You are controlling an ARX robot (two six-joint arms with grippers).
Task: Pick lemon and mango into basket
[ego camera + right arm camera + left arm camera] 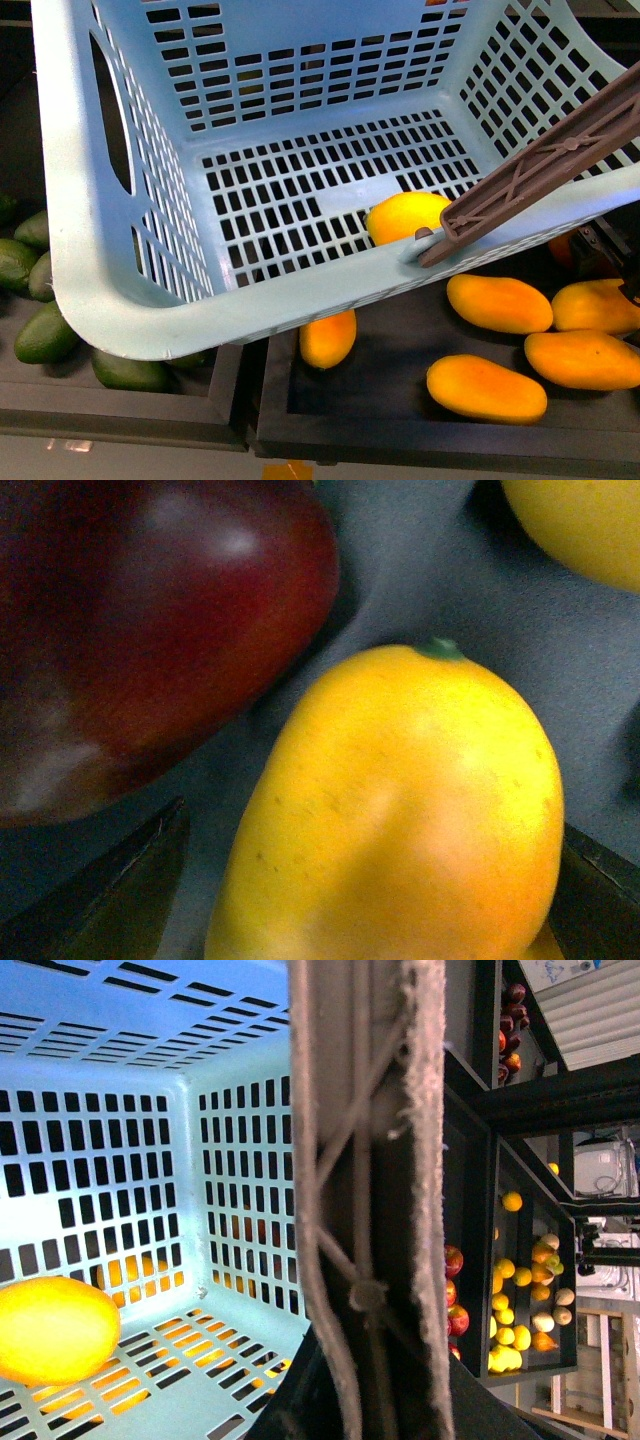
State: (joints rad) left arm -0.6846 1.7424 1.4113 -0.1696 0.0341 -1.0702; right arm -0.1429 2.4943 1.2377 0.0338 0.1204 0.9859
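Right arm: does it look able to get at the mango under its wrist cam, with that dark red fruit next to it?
Probably yes. The mango sits between the spread fingers of the right gripper; the dark red fruit lies alongside, apparently outside that gap.

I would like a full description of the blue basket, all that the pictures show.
The basket is pale blue, plastic by its look, rectangular, with slotted walls and floor and a thick rim. One end wall has an oval cut-out. A brown ribbed handle crosses its right near corner. It is over black fruit trays, hiding part of them. The lemon lies on its floor by the near wall.
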